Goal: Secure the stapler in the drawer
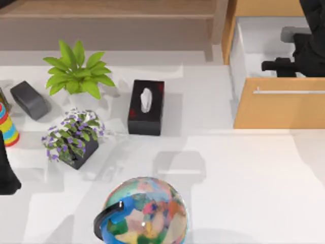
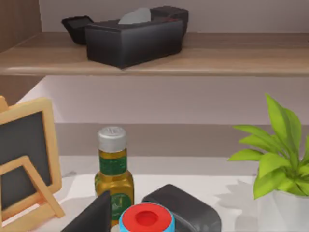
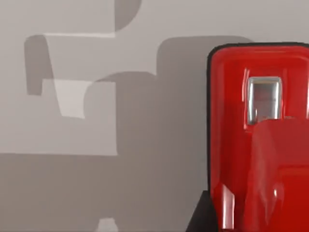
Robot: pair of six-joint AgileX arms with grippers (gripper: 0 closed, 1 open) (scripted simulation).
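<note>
Orange-tan wood fronts the drawer [image 1: 279, 109], which stands pulled open at the table's right rear, its white inside showing. My right arm reaches over that inside, its gripper [image 1: 277, 65] dark above the white floor; whether its jaws are open or closed I cannot tell. In the right wrist view the red stapler [image 3: 258, 135] sits close under the camera against a pale surface. My left arm [image 1: 7, 173] sits at the left edge. A black tissue box [image 1: 146, 107] stands mid-table, well apart from the drawer.
</note>
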